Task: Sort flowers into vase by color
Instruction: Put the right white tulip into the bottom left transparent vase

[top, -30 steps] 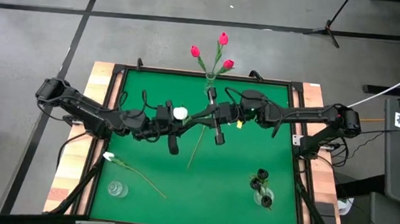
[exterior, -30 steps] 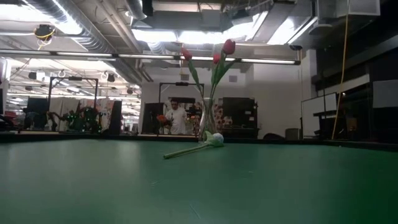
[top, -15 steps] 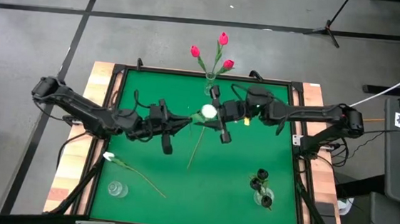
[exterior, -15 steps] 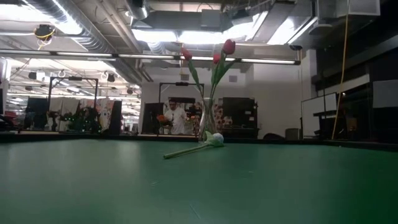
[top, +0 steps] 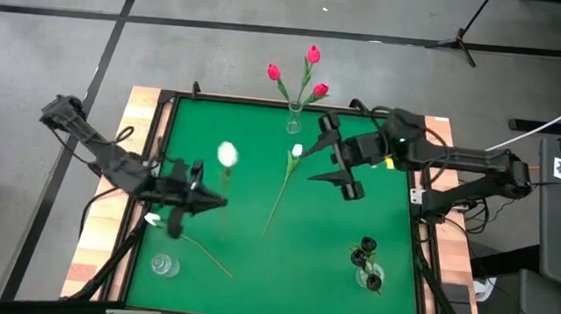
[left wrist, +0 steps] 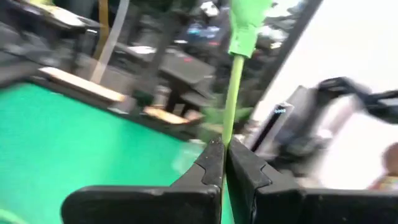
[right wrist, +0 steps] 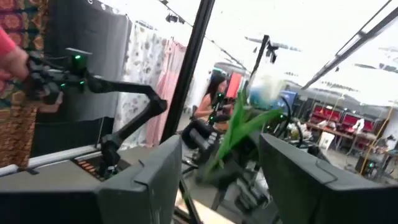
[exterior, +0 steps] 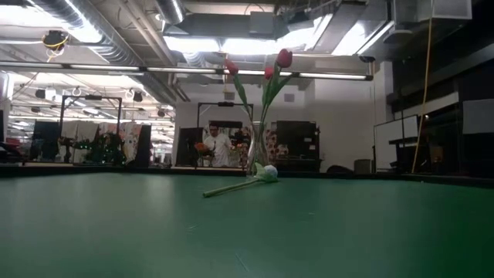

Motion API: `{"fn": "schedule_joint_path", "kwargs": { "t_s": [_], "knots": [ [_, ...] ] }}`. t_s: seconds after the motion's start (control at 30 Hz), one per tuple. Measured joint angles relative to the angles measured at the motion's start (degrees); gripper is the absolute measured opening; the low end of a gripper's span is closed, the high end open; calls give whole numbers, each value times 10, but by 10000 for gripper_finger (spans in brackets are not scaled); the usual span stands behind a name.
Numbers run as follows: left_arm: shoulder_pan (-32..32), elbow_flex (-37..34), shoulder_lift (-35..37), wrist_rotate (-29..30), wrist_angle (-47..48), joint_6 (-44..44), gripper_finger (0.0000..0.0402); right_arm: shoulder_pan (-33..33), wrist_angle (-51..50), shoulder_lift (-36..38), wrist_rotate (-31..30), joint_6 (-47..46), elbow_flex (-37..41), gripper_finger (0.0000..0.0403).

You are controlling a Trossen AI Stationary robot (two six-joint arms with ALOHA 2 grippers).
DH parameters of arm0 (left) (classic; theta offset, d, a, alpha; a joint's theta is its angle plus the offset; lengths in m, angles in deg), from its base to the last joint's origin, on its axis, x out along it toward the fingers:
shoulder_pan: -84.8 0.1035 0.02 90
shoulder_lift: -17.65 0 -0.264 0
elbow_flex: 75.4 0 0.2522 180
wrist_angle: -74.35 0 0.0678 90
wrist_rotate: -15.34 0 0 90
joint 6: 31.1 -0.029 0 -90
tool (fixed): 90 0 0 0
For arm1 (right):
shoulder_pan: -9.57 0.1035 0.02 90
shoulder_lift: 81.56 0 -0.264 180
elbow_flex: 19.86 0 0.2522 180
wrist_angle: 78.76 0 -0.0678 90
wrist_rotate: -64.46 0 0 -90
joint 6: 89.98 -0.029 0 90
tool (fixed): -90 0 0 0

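3 pink-red tulips [top: 313,54] stand in a glass vase [top: 293,124] at the middle of the table's far edge; the low view shows them upright, their heads well above the rim. Black tulips [top: 368,247] sit in a second vase [top: 370,277] near the front right corner of the green table [top: 322,271]. A third vase [top: 162,264], with no flowers in it, stands near the front left corner.

The left gripper [top: 209,202] is over the left half of the table, its fingers [left wrist: 211,163] pressed together on the thin green stem of 1 white tulip [top: 227,154]. That flower is lifted clear of the surface, and in the high view its head shows beyond the fingertips, toward the far side of the table.

The right gripper [top: 336,158] is over the far right part of the table, just right of centre, with its 2 fingers [right wrist: 147,176] spread wide and nothing between them. Just beside it a second white tulip [top: 297,151] lies flat on the green surface, its stem running toward the front of the table; the low view shows its head resting in front of the vase of pink-red flowers. A third white tulip [top: 152,220] lies near the front left, close to the flowerless vase, its stem angled toward the middle front.
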Motion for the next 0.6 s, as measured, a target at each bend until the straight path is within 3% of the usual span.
{"fn": "schedule_joint_path", "kwargs": {
  "t_s": [0.13, 0.43, 0.6],
  "knots": [
    [-73, 0, 33, 8, -2, 13, 2, 0, -38, 21, 0, 0, 0, 213],
    [-230, 0, 53, 125, 48, 40, 1, 0, -106, 27, -7, 1, 0, 214],
    [-328, 0, 52, 260, 87, 71, 1, 0, -121, 27, -27, 4, 0, 214]
  ]
}}
